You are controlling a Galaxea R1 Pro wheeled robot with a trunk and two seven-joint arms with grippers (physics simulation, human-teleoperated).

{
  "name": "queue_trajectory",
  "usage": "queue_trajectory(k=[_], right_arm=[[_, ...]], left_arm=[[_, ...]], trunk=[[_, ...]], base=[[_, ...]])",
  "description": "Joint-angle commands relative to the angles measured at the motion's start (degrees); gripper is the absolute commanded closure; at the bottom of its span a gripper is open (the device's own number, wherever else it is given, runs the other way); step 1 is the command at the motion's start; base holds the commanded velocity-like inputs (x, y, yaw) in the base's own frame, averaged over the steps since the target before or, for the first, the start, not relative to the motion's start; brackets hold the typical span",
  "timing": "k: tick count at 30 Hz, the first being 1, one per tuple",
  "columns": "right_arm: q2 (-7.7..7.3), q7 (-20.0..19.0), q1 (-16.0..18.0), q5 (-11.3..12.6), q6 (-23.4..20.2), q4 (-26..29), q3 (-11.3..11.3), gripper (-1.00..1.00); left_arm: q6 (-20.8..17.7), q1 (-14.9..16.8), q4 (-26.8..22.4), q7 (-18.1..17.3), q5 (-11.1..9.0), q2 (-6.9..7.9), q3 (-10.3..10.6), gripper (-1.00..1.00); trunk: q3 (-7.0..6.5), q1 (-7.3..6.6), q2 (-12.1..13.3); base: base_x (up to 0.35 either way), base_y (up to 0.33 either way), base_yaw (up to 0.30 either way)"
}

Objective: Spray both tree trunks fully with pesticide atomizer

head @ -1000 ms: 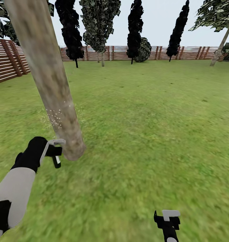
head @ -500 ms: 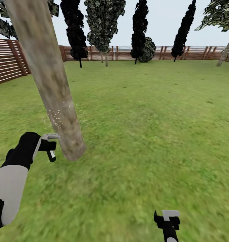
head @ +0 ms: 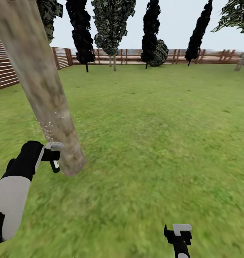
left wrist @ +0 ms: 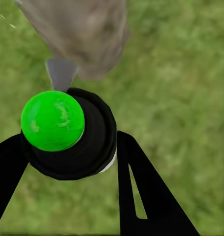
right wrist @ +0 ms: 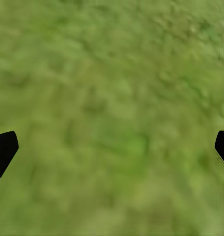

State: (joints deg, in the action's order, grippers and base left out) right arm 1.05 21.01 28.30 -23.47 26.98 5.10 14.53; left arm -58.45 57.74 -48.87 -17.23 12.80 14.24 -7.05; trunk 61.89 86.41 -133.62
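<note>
Grey-beige tree trunk (head: 47,93) leans just beyond the left tool (head: 54,157), which is clamped on the pesticide atomizer (left wrist: 67,132), its nozzle aimed at the trunk's base with white specks on the bark above. Right tool (head: 179,233) hangs over the grass floor (head: 154,143), fingers spread apart.

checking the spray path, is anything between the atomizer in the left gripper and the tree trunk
Nothing visible. The left gripper holds the pesticide atomizer right beside the tree trunk, with open air between them and white spray specks on the bark.
</note>
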Motion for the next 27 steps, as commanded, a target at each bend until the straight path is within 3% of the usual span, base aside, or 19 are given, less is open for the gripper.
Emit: queue_trajectory(k=[1, 5, 19, 27], right_arm=[[0.00, 0.0, 0.0, 0.0, 0.0, 0.0, 0.0, -1.00], [0.00, 0.0, 0.0, 0.0, 0.0, 0.0, 0.0, -1.00], [-0.20, 0.0, -0.3, 0.0, 0.0, 0.0, 0.1, -1.00], [-0.18, 0.0, -0.3, 0.0, 0.0, 0.0, 0.1, -1.00]], left_arm=[[0.0, 0.0, 0.0, 0.0, 0.0, 0.00, 0.0, 1.00], [0.1, -0.2, 0.3, 0.4, 0.0, 0.11, -0.2, 1.00], [0.2, -0.4, 1.1, 0.6, -0.1, 0.07, -0.4, 1.00], [-0.1, -0.7, 1.9, 0.4, -0.5, 0.52, -1.0, 1.00]], trunk=[[0.00, 0.00, 0.0], [0.00, 0.00, 0.0], [0.00, 0.00, 0.0], [0.00, 0.00, 0.0]], base=[[0.008, -0.270, 0.268], [0.072, -0.272, 0.231], [0.134, -0.253, 0.008], [0.096, -0.265, 0.250]])
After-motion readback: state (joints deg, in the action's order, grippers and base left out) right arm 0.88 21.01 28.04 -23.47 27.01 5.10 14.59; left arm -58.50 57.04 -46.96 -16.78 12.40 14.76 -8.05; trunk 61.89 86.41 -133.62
